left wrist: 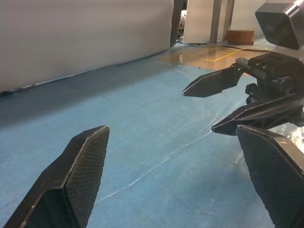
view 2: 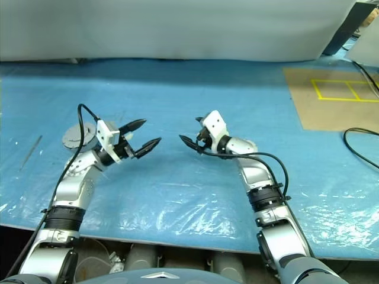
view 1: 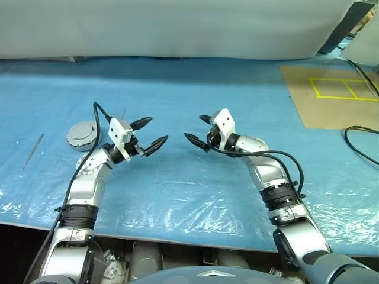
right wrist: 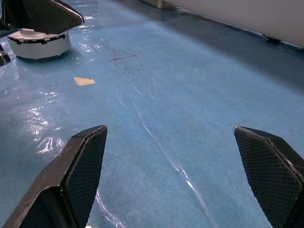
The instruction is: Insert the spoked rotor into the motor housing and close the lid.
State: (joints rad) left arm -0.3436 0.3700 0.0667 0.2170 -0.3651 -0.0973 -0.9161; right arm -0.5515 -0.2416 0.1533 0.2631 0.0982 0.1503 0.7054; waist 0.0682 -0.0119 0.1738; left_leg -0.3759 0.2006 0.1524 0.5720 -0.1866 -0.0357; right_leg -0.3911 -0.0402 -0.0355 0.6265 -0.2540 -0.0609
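We hold both grippers above the blue surface (view 1: pixel 189 195), facing each other, each empty with fingers spread wide: the left gripper (view 1: pixel 149 134) and the right gripper (view 1: pixel 196 128). The motor housing, with its lid (view 1: pixel 82 135) on, lies on the surface just behind our left arm.

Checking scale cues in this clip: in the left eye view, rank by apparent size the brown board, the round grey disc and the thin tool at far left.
1. Brown board, largest.
2. Grey disc, partly hidden by the left arm.
3. Thin tool, smallest.
The board lies farther back, so its lead is safe.
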